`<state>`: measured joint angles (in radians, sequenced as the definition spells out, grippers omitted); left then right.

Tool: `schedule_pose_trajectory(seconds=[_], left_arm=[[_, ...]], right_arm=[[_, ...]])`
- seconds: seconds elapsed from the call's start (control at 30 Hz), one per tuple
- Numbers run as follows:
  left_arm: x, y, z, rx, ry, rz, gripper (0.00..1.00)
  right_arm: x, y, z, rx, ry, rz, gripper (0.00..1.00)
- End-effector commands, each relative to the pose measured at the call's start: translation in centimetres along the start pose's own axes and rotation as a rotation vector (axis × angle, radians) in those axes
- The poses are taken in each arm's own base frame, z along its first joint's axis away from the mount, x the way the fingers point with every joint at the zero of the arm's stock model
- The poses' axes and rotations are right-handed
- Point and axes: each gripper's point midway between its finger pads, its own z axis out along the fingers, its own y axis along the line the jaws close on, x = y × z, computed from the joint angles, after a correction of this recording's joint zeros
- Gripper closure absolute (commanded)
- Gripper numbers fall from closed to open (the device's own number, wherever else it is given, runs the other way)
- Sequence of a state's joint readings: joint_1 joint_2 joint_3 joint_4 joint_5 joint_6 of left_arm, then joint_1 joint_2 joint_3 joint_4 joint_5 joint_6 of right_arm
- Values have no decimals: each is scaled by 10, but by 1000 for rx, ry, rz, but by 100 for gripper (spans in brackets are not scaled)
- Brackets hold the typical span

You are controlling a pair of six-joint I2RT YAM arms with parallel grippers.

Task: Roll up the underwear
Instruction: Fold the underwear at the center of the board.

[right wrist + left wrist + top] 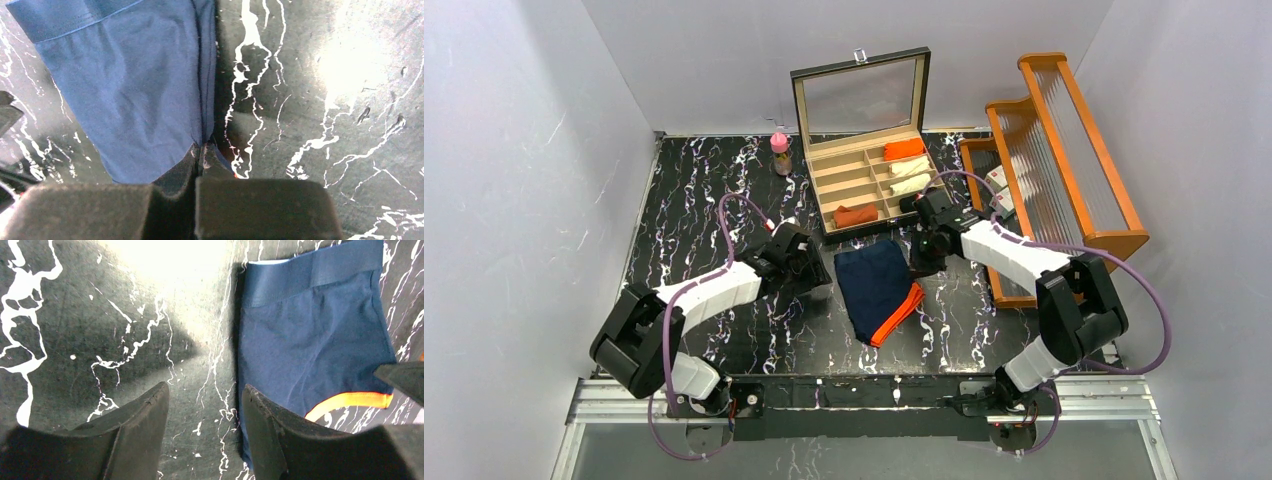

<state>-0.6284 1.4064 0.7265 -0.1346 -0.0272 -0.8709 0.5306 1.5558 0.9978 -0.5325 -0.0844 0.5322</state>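
Navy blue underwear [876, 285] with orange trim lies flat on the black marble table, between the two arms. My left gripper [819, 270] stands open at its left edge. In the left wrist view, one finger is over bare table and the other finger [280, 435] is over the navy cloth [315, 340], with nothing between them [205, 390]. My right gripper [921, 265] is shut on the garment's right edge, where its fingertips [202, 147] pinch a fold of the navy cloth [130, 100]. A rolled rust-orange underwear [856, 215] lies in the box's near compartment.
A compartment box [822, 195] with its glass lid [864, 95] raised stands behind the garment and holds an orange roll [904, 149] and two cream rolls [910, 175]. A pink-capped bottle [780, 153] stands left of the box. A wooden rack [1064, 150] fills the right side.
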Motion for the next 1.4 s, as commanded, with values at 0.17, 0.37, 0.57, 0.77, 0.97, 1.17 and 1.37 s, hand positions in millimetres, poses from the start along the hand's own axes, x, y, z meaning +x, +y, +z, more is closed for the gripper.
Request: schedule_pose_trajectory(seconds=[0.17,0.37,0.57,0.77,0.97,1.17,1.37], left_arm=[[-14,-2,-3,29,-43,-38,47],[-15,-18,6,106,-17,-31,50],[-12,-38,26,180,45,13,55],[-6,-35,45,146,91,10,60],[4,-32,52,169,112,-15,71],[10,-20,50,141,98,-49,75],[6,-22,45,167,64,-78,75]], right_arm=[[-1,18,-17,249,-133,-110,99],[14,43,-14,253,-135,-174,99],[22,59,-9,251,-133,-204,99],[21,73,-9,247,-150,-234,99],[31,95,3,185,-110,-236,99],[33,119,13,99,-81,-230,99],[38,140,18,5,-72,-220,99]])
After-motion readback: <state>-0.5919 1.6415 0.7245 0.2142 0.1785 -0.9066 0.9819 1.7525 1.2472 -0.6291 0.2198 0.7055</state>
